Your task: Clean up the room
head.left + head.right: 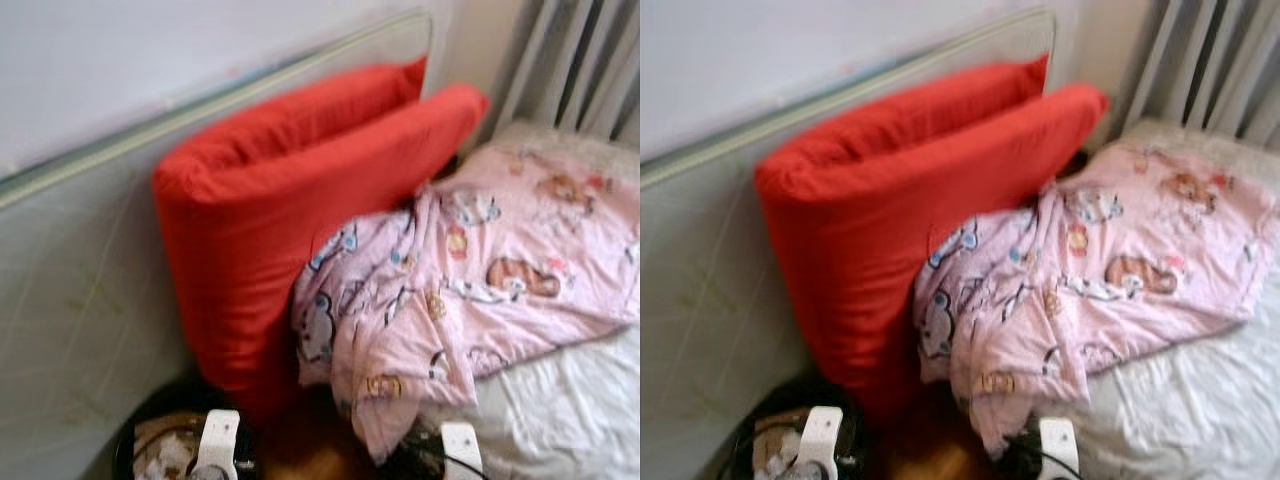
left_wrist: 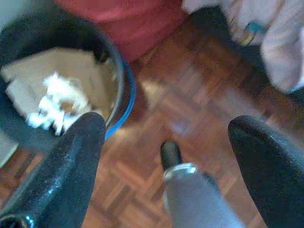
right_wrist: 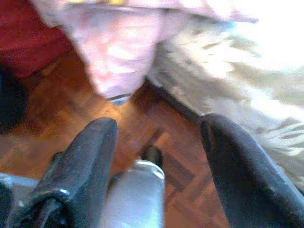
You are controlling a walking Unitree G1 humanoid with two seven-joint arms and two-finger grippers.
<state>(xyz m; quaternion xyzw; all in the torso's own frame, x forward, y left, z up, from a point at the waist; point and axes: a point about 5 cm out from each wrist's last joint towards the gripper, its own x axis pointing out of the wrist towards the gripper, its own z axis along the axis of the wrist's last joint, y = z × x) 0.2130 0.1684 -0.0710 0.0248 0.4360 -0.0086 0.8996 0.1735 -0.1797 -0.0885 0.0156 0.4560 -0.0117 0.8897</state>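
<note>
Left tool (image 2: 166, 137): fingers spread wide with nothing between them, held low over the wooden floor (image 2: 190, 109).
Right tool (image 3: 156, 137): also spread and empty, hovering above the floor beside the bed's edge.
Bin (image 2: 118, 71): a dark round bin with a blue rim, holding brown paper and crumpled white tissue (image 2: 57, 102); it sits just ahead of the left tool's one finger.
Blanket (image 1: 470, 270): pink with cartoon prints, bunched on the bed, one corner spilling off the edge and hanging just ahead of the right tool.
Cushion (image 1: 270, 210): one folded red cushion standing on edge against the pale padded panel (image 1: 70, 300), beyond the left tool and touching the blanket.
Bed (image 1: 570, 410): white sheet, rumpled, off to the right tool's outer side.
Step in hand: judging by the empty tools and the blur, an approach towards the bed corner, nothing grasped yet.
Next move: probably reach the right tool forward to the hanging blanket corner, pinch the cloth and lift it back onto the bed; the fabric is limp, so a deep bite is wanted.
Risk: the bin stands close to the left tool and could be knocked.
</note>
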